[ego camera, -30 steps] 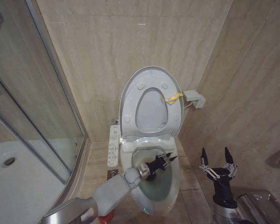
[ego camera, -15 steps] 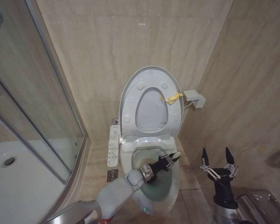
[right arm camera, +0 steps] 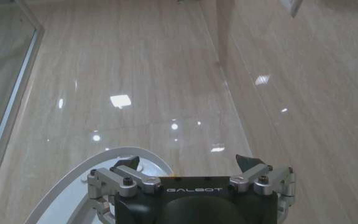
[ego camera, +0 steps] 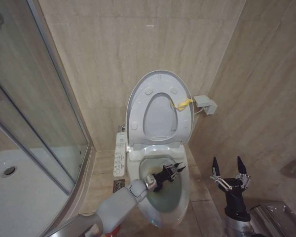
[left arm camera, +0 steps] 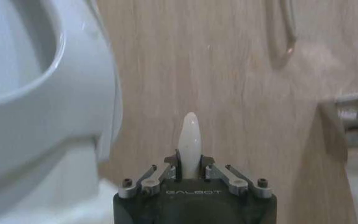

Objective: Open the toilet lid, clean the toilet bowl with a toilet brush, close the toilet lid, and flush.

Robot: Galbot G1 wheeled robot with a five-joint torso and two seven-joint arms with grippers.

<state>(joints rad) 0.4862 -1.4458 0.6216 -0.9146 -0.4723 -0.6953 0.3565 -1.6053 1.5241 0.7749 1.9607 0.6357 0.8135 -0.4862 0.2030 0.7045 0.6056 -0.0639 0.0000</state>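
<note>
The toilet lid [ego camera: 158, 84] stands raised against the back wall, its yellow tag [ego camera: 181, 103] on the right edge. Below it the white toilet bowl [ego camera: 160, 197] lies open. My left gripper [ego camera: 174, 171] reaches over the bowl's middle, shut on the toilet brush. The brush's white handle tip [left arm camera: 190, 135] pokes out between the fingers of the left gripper [left arm camera: 190, 164]. The brush head is hidden. The red holder [ego camera: 113, 230] peeks out behind my left arm. My right gripper [ego camera: 229, 170] is parked open to the right of the toilet, fingers up; the right gripper [right arm camera: 188, 163] holds nothing.
A long white button panel [ego camera: 120, 155] runs along the bowl's left side, with a floor drain [ego camera: 118, 185] below it. A glass shower door [ego camera: 39, 108] closes off the left. A grey box [ego camera: 205, 103] hangs on the right wall. A metal bin [ego camera: 276, 217] sits at the bottom right.
My left gripper swung slightly right and away over the bowl with the brush, then came back toward the bowl's middle. The right arm has not moved.
</note>
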